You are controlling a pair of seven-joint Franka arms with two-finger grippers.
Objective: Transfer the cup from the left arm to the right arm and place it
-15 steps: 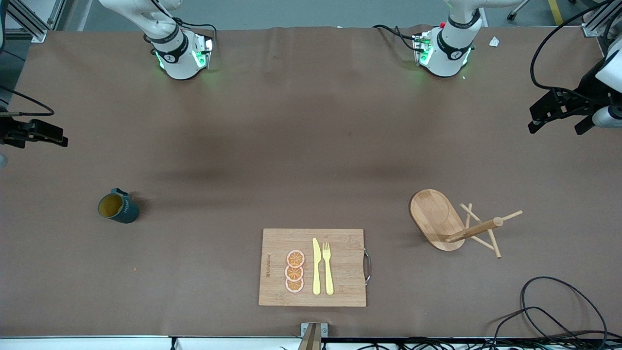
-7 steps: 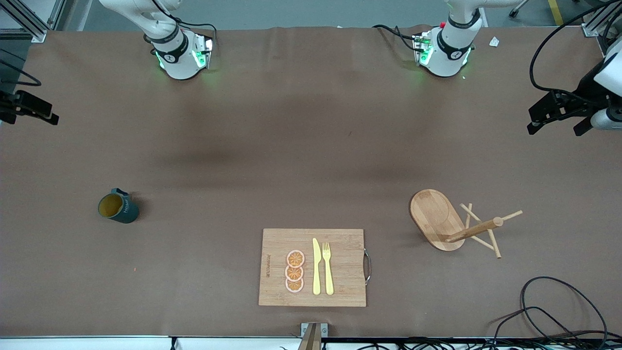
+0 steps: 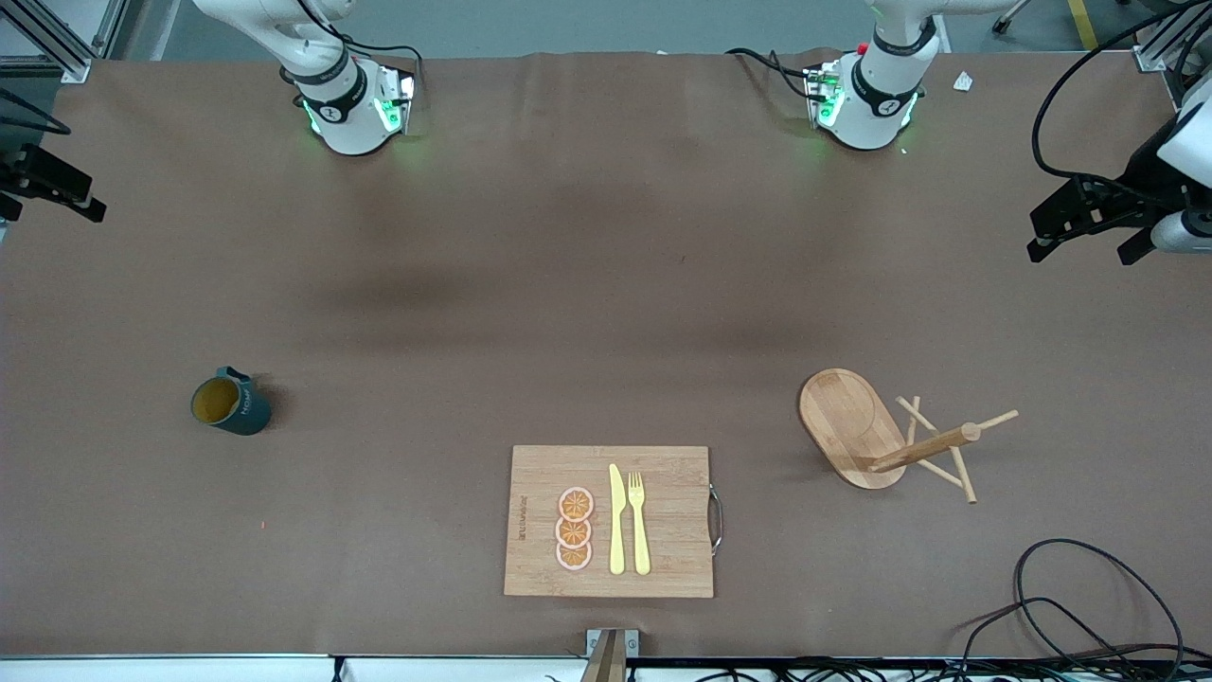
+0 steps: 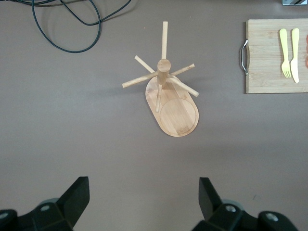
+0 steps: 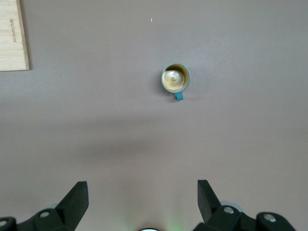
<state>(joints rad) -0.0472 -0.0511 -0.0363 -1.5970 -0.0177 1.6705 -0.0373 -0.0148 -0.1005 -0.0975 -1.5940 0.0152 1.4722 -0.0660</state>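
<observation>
Both claws hang spread and empty: left claw (image 3: 1089, 223) at frame's right edge, right claw (image 3: 52, 185) at its left. The cup (image 3: 230, 404) sits by my right arm, so a long left reach risks tipping it.

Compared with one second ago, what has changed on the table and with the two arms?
The right gripper, jaws open and empty, has moved away from the cup, toward the robots' side, along the table edge at the right arm's end. The left gripper, also open, stayed still. The cup, cutting board and wooden mug rack stayed put.
</observation>
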